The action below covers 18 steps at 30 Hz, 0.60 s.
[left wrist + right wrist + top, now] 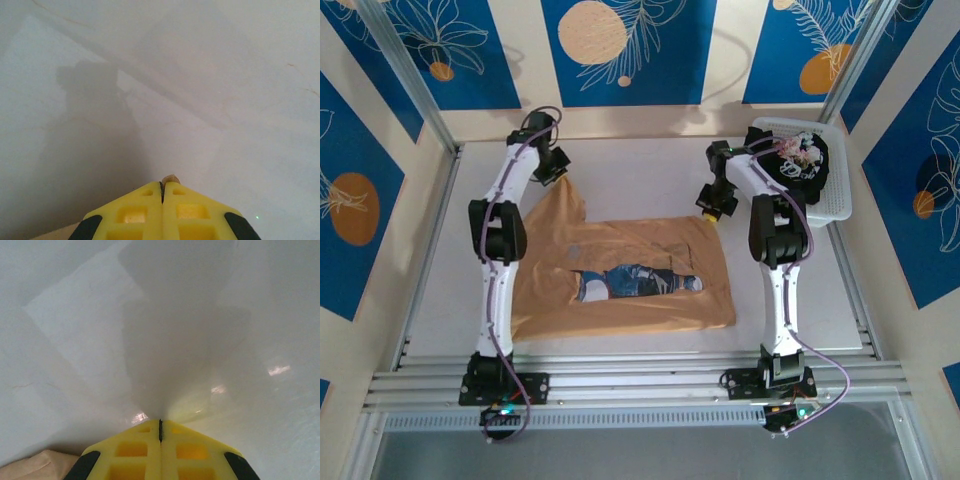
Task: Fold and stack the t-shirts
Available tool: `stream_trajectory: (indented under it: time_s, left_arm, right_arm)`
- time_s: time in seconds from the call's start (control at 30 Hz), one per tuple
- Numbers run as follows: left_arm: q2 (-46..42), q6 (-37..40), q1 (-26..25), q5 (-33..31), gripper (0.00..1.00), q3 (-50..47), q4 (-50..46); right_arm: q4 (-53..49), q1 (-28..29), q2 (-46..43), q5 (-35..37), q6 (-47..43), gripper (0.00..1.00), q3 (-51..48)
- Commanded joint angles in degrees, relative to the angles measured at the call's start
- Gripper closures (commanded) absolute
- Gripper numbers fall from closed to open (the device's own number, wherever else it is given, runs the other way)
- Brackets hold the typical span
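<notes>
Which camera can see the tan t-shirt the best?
The top external view: the whole tan t-shirt lies spread on the table, blue print showing. The left wrist view catches a thin tan sliver at its bottom edge; the right wrist view, a small tan fold in its bottom left corner.

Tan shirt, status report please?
Left gripper shut on tan t-shirt, far-left corner. Right gripper shut at far-right corner. Black t-shirt in basket. Nothing blocking.

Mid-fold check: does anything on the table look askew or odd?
Yes. The tan cloth t-shirt lies lopsided: its far-left corner is drawn into a peak up to the shut left gripper, while the far-right corner lies by the right gripper. The black t-shirt sits crumpled in the white slatted basket.
</notes>
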Motion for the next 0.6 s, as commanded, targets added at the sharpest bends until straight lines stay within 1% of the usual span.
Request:
stream_trajectory:
  time_s: [0.0, 0.13, 0.37, 0.57]
  left_arm:
    - [-6.9, 2.6, 0.2, -0.1, 1.0, 0.3, -2.3]
    - [-10.4, 4.1, 0.2, -0.9, 1.0, -1.8, -2.2]
    - [-11.0, 6.5, 0.3, -2.7, 1.0, -2.1, -6.2]
    - [-14.1, 7.7, 0.2, -3.3, 1.0, -6.4, -7.3]
  right_arm:
    - [1.7, 0.2, -6.3, 2.6, -1.5, 1.0, -2.1]
    - [1.6, -0.3, -7.4, 3.1, -1.9, 1.0, -2.2]
    - [2.1, -0.6, -7.1, 2.2, -1.8, 1.0, -2.3]
    - [3.9, -0.5, -8.4, 1.0, -2.0, 1.0, -4.9]
